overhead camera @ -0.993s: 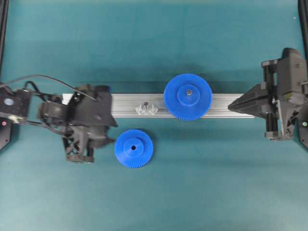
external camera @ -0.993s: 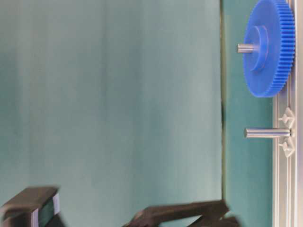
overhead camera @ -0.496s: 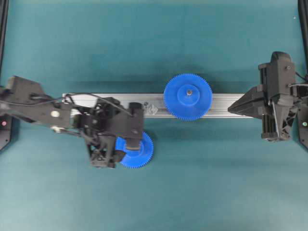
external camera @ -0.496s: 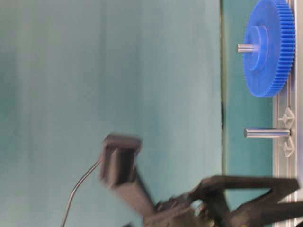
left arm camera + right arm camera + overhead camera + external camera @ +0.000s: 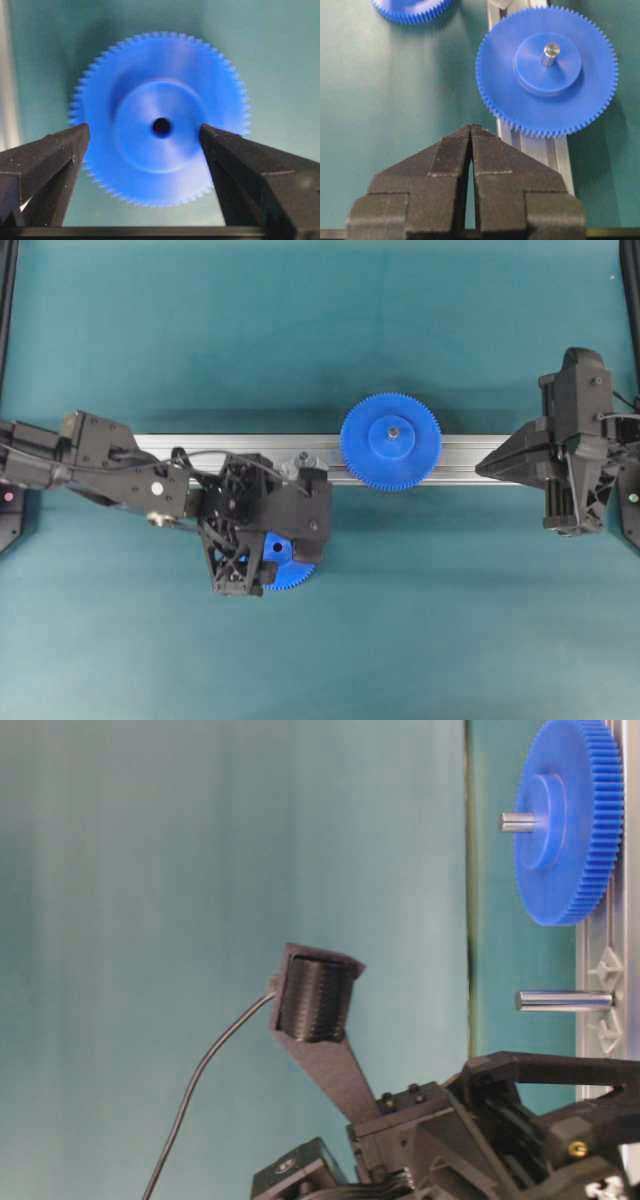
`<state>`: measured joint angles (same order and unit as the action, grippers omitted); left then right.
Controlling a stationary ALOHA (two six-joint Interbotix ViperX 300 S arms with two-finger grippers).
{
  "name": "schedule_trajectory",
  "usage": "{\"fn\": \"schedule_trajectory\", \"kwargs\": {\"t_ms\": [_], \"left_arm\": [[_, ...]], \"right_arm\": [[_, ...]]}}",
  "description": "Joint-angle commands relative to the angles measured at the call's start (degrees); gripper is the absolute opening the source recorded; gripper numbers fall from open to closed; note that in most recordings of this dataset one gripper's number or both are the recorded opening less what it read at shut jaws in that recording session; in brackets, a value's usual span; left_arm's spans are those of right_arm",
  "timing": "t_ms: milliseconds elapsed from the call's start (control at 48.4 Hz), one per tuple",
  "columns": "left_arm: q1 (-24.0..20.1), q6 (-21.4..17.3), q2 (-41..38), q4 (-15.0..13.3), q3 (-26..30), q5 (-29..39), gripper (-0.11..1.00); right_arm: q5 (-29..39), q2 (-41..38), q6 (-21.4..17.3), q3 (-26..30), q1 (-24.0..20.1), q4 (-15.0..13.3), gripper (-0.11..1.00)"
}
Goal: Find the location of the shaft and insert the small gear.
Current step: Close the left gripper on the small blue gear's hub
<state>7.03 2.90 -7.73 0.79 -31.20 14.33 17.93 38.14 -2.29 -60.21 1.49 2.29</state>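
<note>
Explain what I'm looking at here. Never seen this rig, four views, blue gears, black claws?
It is a two-armed robot at a teal table. The top-down view shows both arms; the table-level view is turned on its side; the other two cameras ride on the wrists, looking past the claws.

An aluminium rail lies across the table. The larger gear already sits on a steel pin. A second, bare shaft stands free beside it.

The left gripper is open above the small gear, which lies flat on the table; its fingers flank the raised hub without pinching. Nothing is held yet.

The right gripper is shut, empty, parked at the rail's far end.
</note>
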Motion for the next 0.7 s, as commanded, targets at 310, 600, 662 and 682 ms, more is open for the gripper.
{"fn": "schedule_trajectory", "kwargs": {"t_ms": [310,600,662,682], "left_arm": [[1.2,0.2,-0.9,0.1,1.2,-0.2,0.92],[1.1,0.3,-1.0,0.2,1.3,-0.1,0.92],[1.1,0.5,-0.9,0.2,1.3,-0.1,0.92],[1.1,0.5,-0.9,0.2,1.3,-0.1,0.92]], "right_arm": [[-0.6,0.4,-0.6,-0.4,0.2,-0.1,0.06],[-0.6,0.4,-0.6,-0.6,0.2,-0.1,0.06],[-0.7,0.4,-0.6,-0.6,0.2,-0.1,0.06],[-0.7,0.4,-0.6,-0.6,0.2,0.0,0.06]]}}
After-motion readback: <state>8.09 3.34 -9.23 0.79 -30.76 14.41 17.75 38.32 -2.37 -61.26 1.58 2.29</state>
